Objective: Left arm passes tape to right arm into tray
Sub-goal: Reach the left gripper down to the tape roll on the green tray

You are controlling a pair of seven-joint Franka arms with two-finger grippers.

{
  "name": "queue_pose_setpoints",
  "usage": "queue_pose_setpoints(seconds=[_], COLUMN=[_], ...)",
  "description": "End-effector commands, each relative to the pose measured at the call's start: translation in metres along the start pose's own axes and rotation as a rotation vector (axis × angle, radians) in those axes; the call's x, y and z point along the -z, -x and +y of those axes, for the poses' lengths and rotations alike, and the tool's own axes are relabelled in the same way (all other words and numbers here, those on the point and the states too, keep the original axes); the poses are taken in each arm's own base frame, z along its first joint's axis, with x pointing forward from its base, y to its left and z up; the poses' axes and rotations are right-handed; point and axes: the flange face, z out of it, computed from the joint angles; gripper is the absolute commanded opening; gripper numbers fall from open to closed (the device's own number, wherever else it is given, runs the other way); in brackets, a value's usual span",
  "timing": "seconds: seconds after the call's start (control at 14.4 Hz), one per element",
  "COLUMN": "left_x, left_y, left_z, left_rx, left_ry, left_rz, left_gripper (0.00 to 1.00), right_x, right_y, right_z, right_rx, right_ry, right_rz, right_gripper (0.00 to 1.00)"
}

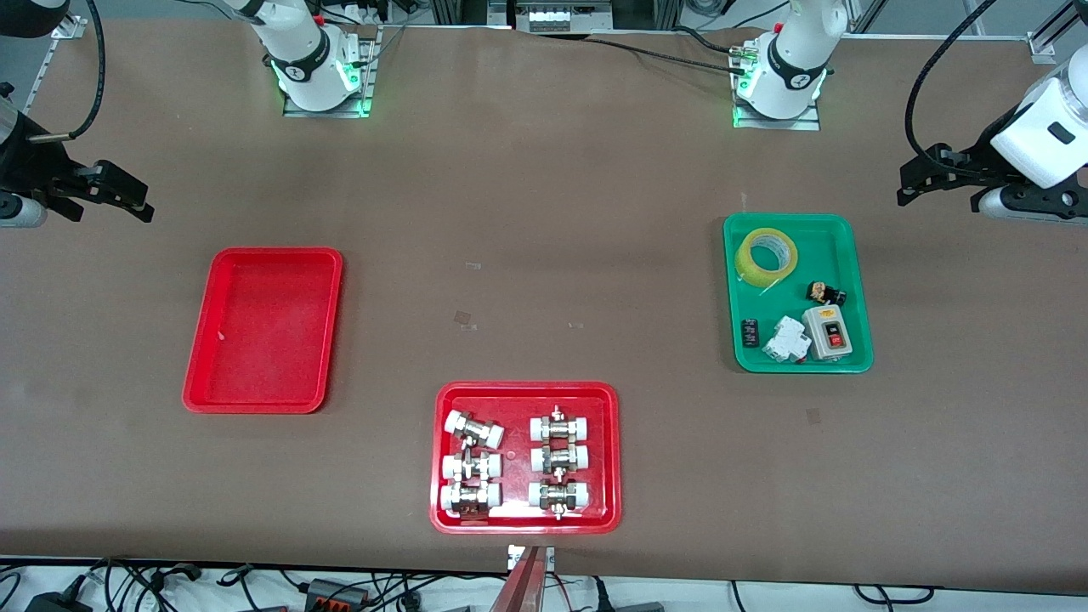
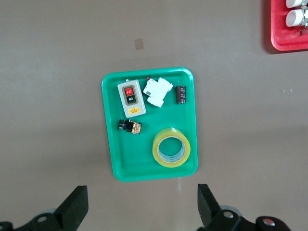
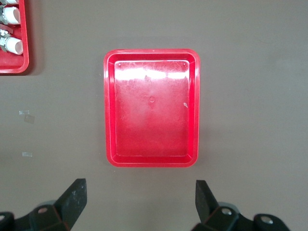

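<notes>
You are looking at the tape (image 1: 767, 253) lying flat, hole upward, in the green tray (image 1: 857, 280), in the corner of that tray farthest from the front camera and toward the right arm's end of the worktop. The left tool (image 1: 935, 174) is hanging released and empty over bare worktop just outside the green tray, toward the left arm's end, so the roll is lying inward and below it; being round, it is offering no long axis to line up on. The right tool (image 1: 110, 194) is waiting, also released, well apart from the green tray and above the worktop beside the red tray (image 1: 197, 374), which is sitting with nothing in it. The left wrist view is showing you the tape (image 2: 171, 147) clear of the small black-and-orange part (image 2: 130, 126) beside it, while only the front view is showing both arms at once.
</notes>
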Motion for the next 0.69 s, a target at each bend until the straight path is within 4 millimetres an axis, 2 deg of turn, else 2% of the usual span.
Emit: queue_pose_setpoints(seconds=[0.0, 0.28, 0.48, 0.62], left_x=[0.003, -0.001, -0.012, -0.030], left_y=[0.009, 0.007, -0.005, -0.020], left_z=[0.002, -0.001, -0.025, -0.033], left_rx=[0.011, 0.019, 0.076, 0.084], left_ry=[0.012, 0.019, 0.086, 0.092], left_rz=[-0.008, -0.015, -0.019, -0.036], left_gripper=[1.00, 1.00, 1.00, 1.00], right_x=[0.005, 0.008, 0.008, 0.006], right_y=[0.006, 0.004, 0.003, 0.001], right_z=[-0.003, -0.003, -0.003, -0.003], right_rx=[0.012, 0.011, 0.011, 0.011], right_ry=[-0.003, -0.003, -0.003, -0.003], right_rz=[-0.007, -0.011, -0.011, -0.012], right_gripper=[1.00, 1.00, 1.00, 1.00])
